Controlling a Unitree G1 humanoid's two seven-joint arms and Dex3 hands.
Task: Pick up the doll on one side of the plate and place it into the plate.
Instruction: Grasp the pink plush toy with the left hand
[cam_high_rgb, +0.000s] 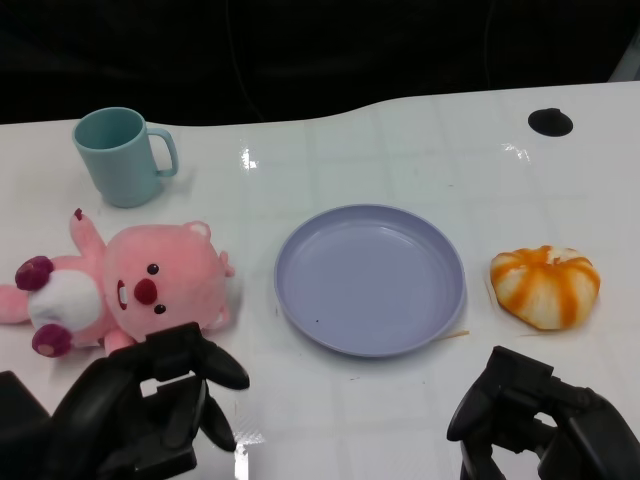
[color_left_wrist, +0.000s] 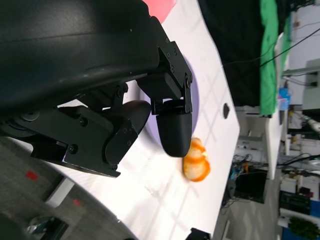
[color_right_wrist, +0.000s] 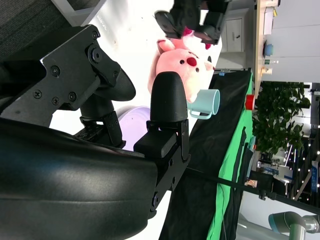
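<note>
A pink plush doll (cam_high_rgb: 120, 285) lies on the white table left of the lavender plate (cam_high_rgb: 370, 278); it also shows in the right wrist view (color_right_wrist: 182, 70). An orange-and-white plush (cam_high_rgb: 546, 285) lies right of the plate, seen too in the left wrist view (color_left_wrist: 196, 160). My left hand (cam_high_rgb: 150, 405) hovers just in front of the pink doll, fingers apart, holding nothing. My right hand (cam_high_rgb: 535, 415) sits near the front edge, in front of the orange plush, also holding nothing. The plate holds nothing.
A teal mug (cam_high_rgb: 122, 155) stands at the back left, behind the pink doll. A small black round thing (cam_high_rgb: 550, 122) lies at the back right. The table's far edge curves against a dark background.
</note>
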